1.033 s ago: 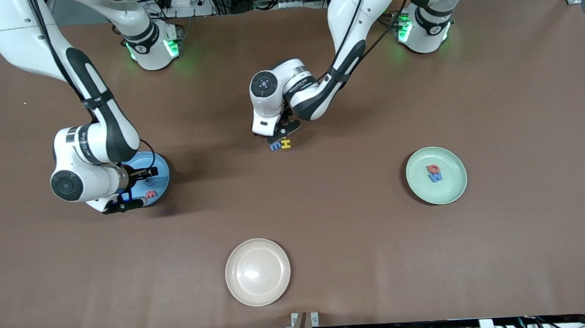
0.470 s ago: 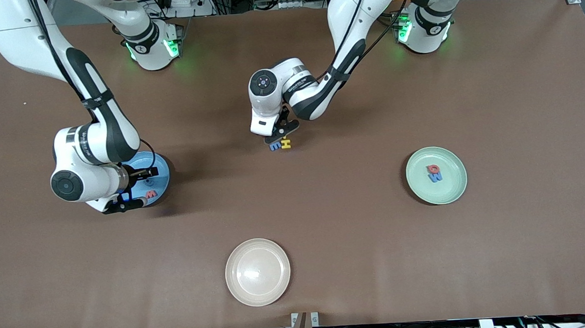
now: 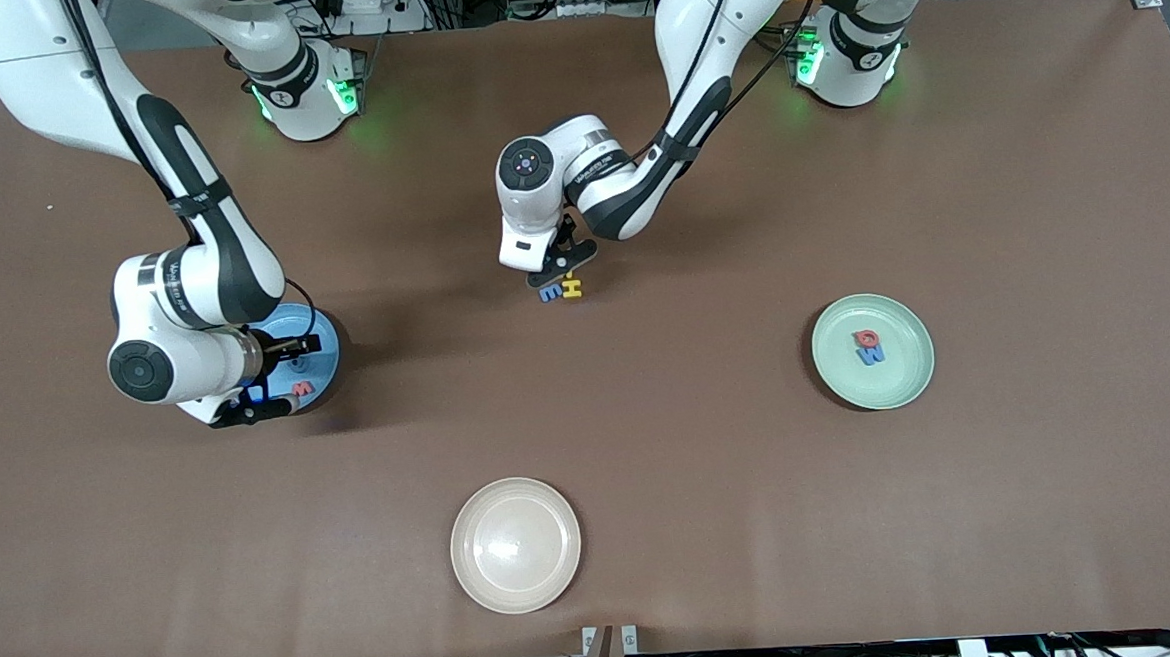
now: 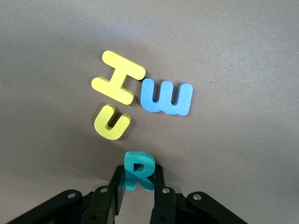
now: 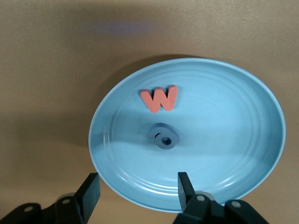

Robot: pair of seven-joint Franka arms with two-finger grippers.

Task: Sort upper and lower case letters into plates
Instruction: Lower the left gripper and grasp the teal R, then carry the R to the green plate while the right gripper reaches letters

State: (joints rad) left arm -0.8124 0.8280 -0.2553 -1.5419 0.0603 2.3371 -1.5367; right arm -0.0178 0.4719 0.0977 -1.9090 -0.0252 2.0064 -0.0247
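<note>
The teal R (image 4: 138,171) sits pinched between the fingers of the left hand (image 4: 138,186), low at the worktop (image 3: 715,522) in the middle of it, just beside three loose letters: a yellow H (image 4: 118,83), a blue lower-case letter (image 4: 167,97) touching the H, and a small yellow u (image 4: 112,122) next to them. These pieces look like thick foam or soft plastic cut-outs, so they should be very light and slightly yielding; a squeeze across the flat side walls, as on the R, ought to hold, though so thin a piece could twist or pop out if caught off-centre. The neighbours lie close enough that a careless lift might nudge the u. The R being a capital, it probably belongs with whichever plate takes capitals; the pale mint plate (image 3: 873,350), toward the left arm's end of the worktop, holds a red letter (image 3: 866,338) and a blue letter (image 3: 872,355). The right hand (image 5: 138,191) hovers with fingers spread and empty over the light blue plate (image 5: 224,154), which carries a red w (image 5: 160,99) and a small grey-blue letter (image 5: 164,137). A cream plate (image 3: 515,544) lies nearest the camera, unused.
</note>
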